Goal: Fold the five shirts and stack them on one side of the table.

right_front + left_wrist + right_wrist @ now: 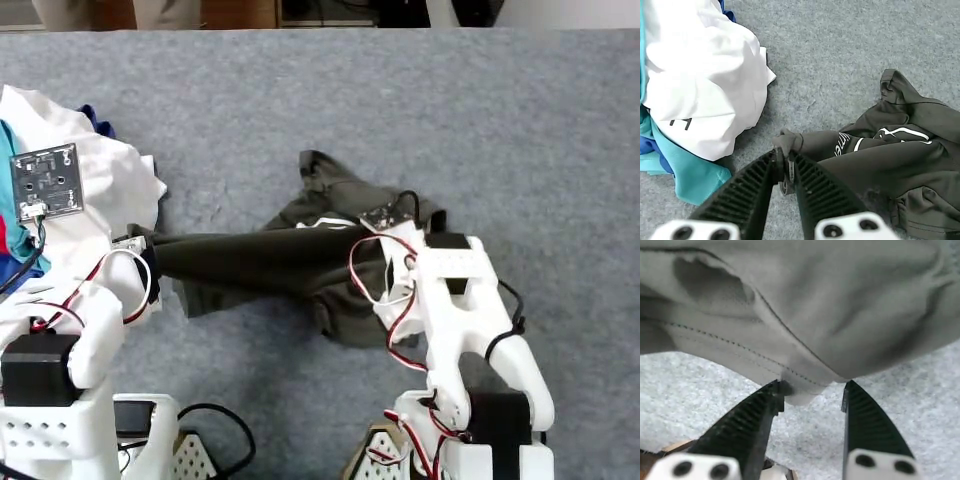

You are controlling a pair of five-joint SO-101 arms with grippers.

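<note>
Dark shirt [260, 262] in left tool [785, 162], hem [799, 382] within part-open right tool [813, 388]

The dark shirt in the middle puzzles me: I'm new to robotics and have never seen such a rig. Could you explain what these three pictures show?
You see two white robot arms, the left arm and the right arm, at a grey table, each ending in a pincer. The high view looks down from a fixed camera; the other two come from cameras on the arms' wrists. The dark shirt lies crumpled mid-table; a heap of shirts, white, teal and blue, sits near the left arm. The left pincer is shut on a corner of the dark shirt, stretched toward the heap. The right pincer is open, a fold of that shirt at its tips.
</note>
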